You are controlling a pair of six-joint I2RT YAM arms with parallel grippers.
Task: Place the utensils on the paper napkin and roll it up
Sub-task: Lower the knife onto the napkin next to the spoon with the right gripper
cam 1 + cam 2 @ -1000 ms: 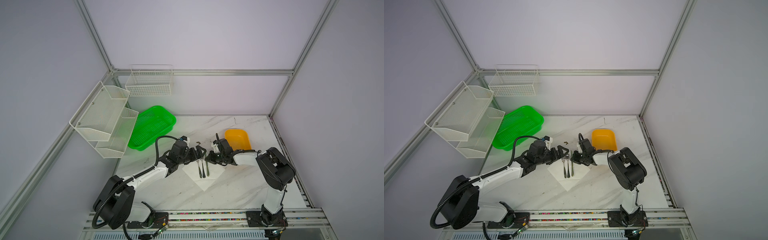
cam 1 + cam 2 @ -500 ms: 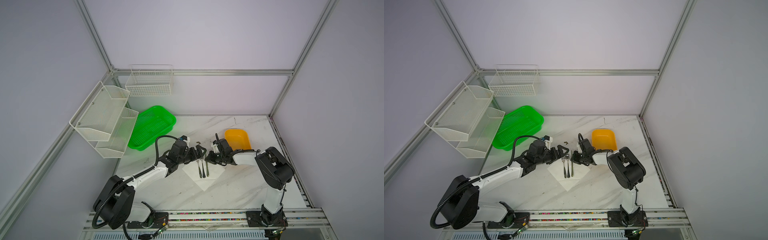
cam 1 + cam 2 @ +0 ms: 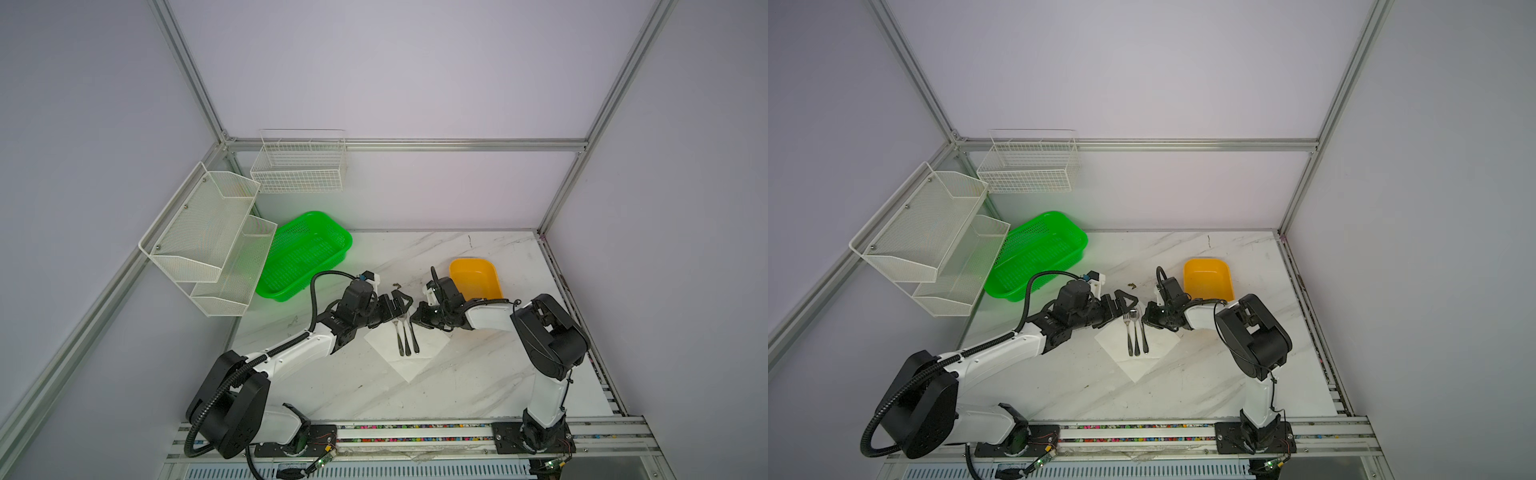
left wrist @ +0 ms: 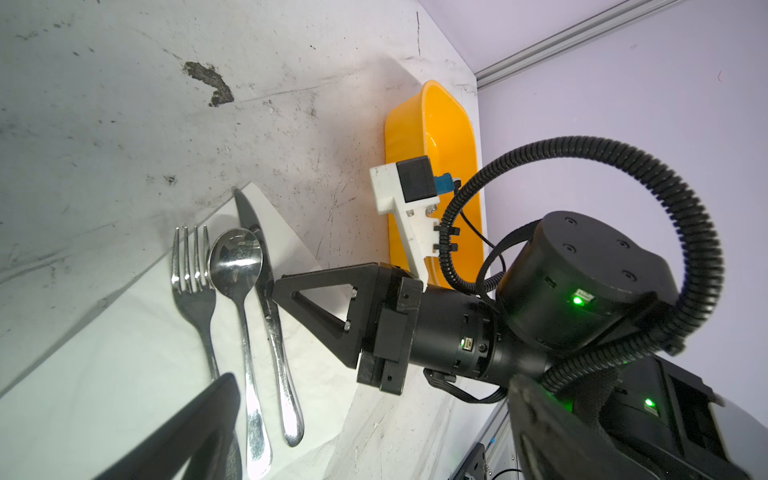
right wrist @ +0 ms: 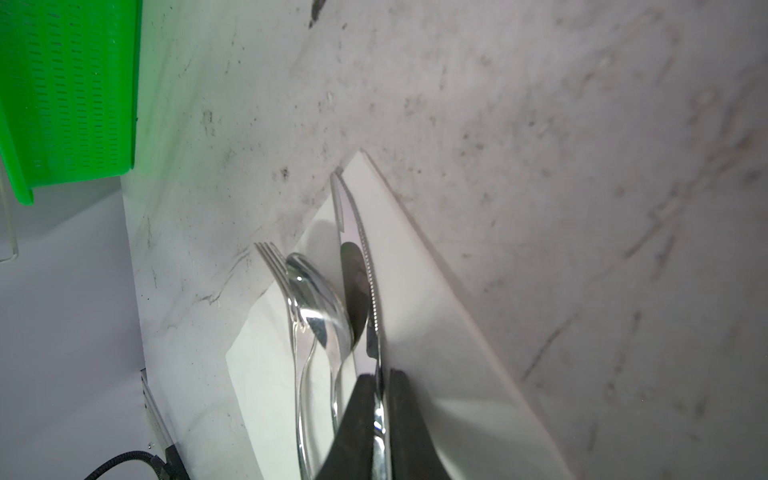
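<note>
The white paper napkin (image 3: 409, 368) (image 3: 1138, 365) lies as a diamond on the marbled table. A fork (image 4: 195, 291), a spoon (image 4: 235, 257) and a knife (image 4: 270, 316) lie side by side on it, seen in both top views. In the right wrist view my right gripper (image 5: 381, 399) has both fingers close against the knife (image 5: 357, 249), which rests on the napkin beside the spoon (image 5: 320, 299) and the fork (image 5: 297, 316). The right gripper (image 3: 415, 320) reaches in from the right. The left gripper (image 3: 401, 301) (image 3: 1125, 301) stands wide open just beyond the utensils' heads and holds nothing.
A yellow tub (image 3: 473, 276) stands right behind the right wrist. A green basket (image 3: 303, 253) sits at the back left. White wire racks (image 3: 208, 237) hang on the left wall and a wire basket (image 3: 299, 166) on the back wall.
</note>
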